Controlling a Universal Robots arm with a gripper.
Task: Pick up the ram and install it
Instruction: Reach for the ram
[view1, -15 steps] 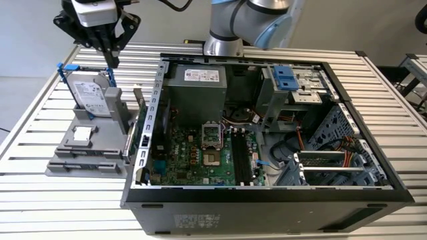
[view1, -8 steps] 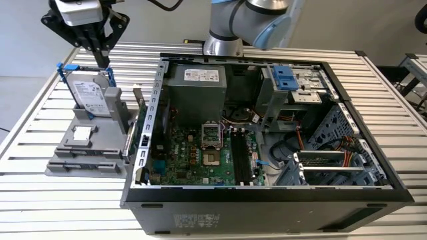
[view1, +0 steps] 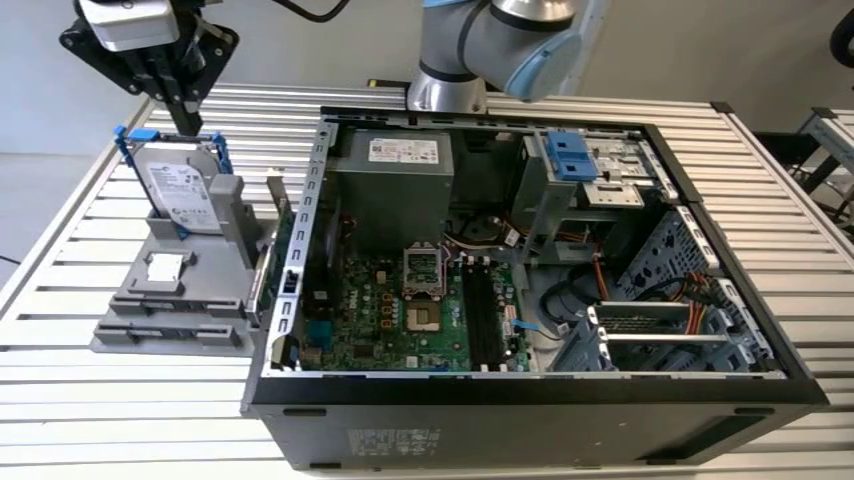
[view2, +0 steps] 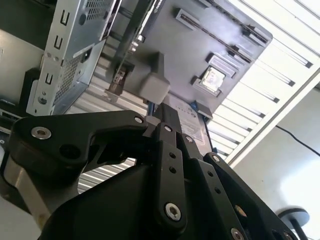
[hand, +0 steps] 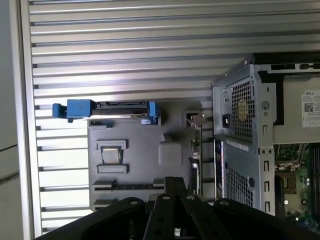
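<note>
Currently end effector (view1: 187, 125) above grey holder (view1: 171, 322) w/ hard drive (view1: 180, 190) upright.

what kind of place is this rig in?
Probably a robotics lab bench for PC assembly: an open computer case on a slatted metal table, a grey fixture holding a hard drive, a robot arm behind.

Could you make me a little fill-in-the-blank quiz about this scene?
The frame on the hard drive is ____.
The gripper hangs over the ____ holder.
The holder sits at the exterior view's ____ of the case.
The board in the case is ____.
Missing: blue, grey, left, green.
</note>
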